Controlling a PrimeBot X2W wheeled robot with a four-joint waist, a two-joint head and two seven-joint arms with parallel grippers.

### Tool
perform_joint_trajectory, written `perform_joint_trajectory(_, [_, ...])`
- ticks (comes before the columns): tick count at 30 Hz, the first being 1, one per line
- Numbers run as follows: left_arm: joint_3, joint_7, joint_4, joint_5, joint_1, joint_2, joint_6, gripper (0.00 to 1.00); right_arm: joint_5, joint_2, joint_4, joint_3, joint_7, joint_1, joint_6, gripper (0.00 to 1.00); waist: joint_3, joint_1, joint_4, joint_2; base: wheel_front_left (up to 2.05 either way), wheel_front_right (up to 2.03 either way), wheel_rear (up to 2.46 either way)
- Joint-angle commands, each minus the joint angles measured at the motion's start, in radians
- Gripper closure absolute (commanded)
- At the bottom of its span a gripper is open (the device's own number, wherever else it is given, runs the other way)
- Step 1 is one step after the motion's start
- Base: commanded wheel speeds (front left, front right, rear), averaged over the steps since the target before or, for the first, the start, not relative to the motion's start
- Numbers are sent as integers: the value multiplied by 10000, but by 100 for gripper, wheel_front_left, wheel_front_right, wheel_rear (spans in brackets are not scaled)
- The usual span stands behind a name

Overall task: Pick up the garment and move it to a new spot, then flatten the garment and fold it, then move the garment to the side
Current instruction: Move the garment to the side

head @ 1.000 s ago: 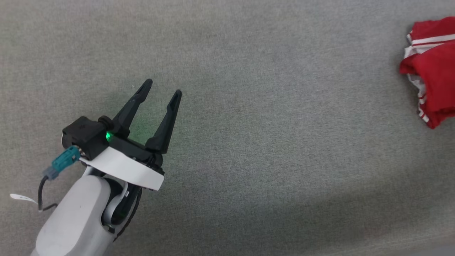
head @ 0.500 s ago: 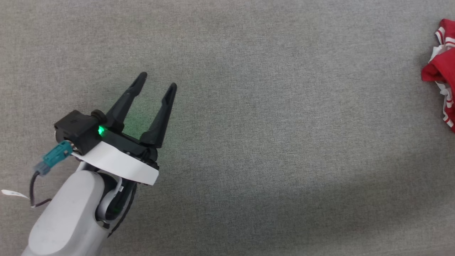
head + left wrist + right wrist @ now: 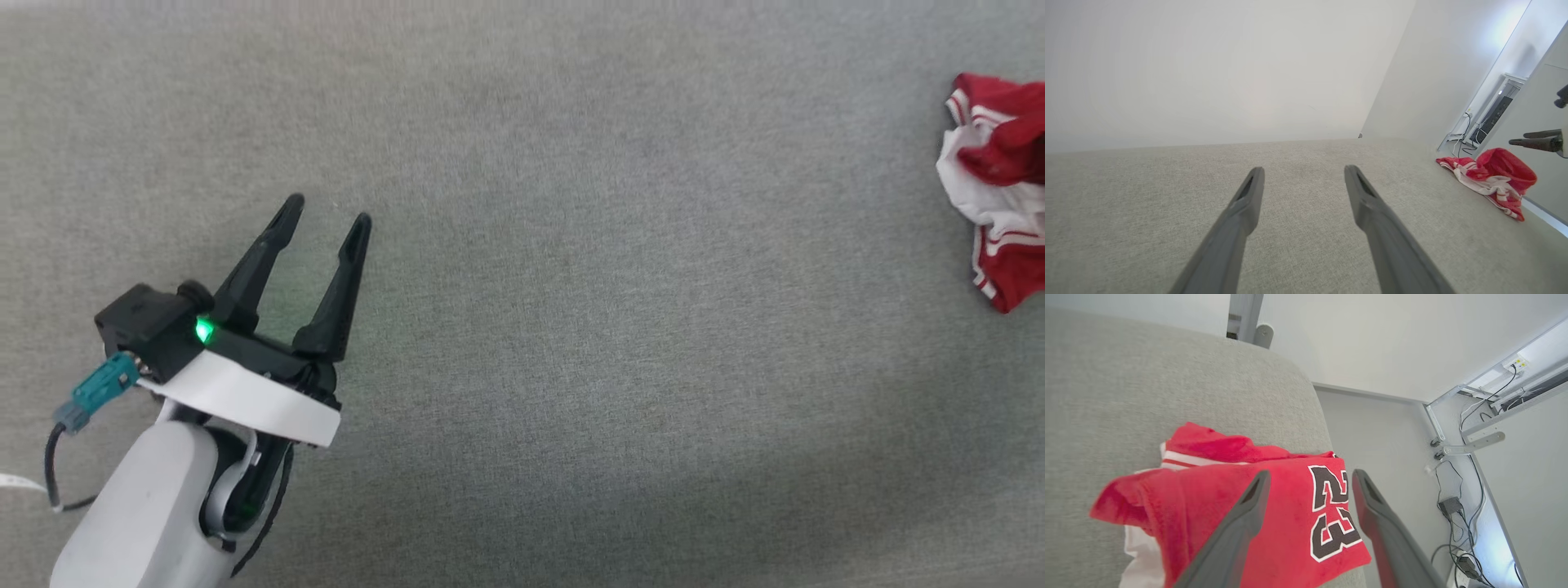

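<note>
Left gripper (image 3: 328,211) sits at the lower left of the head view, fingers spread wide with nothing in them, hanging over bare grey tabletop (image 3: 571,327). My guess is it's parked there to keep out of the way while the other arm works. It's well apart from the garment (image 3: 1000,204), which is bunched up at the upper right edge of that frame and partly cut off by it.

Right gripper (image 3: 1310,473) hovers over the garment in its own wrist view. The fingers are wide apart and not pinching any cloth, so the garment lies loose on the table, not held. It's right by the table's rounded corner, and the numbered corner looks like it pokes slightly over the edge. That's not great for flattening, I'd say.

Orientation-wise it's a rumpled heap, not laid out. In the head view its long axis runs roughly top to bottom along the right edge. In the right wrist view the "23" lies sideways, 2 above 3, with a white sleeve tucked under at the lower left.
</note>
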Motion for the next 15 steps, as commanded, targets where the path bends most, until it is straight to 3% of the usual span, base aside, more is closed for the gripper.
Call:
perform_joint_trajectory(1, [67,-50,31,-71,154,-21,-35,0,89,84,-58,36,-114,123,-6,0,-203,0,12,0,0,0,0])
perform_joint_trajectory(11, [786,-50,383,-235,981,-135,-35,0,1340,766,-945,1183,-1326,1012,-6,0,-1436,0,164,0,0,0,0])
perform_joint_trajectory(15, [1566,-50,453,-4,1406,-330,-35,0,1768,833,-1384,1802,-1671,1485,-6,0,-1942,0,244,0,0,0,0])
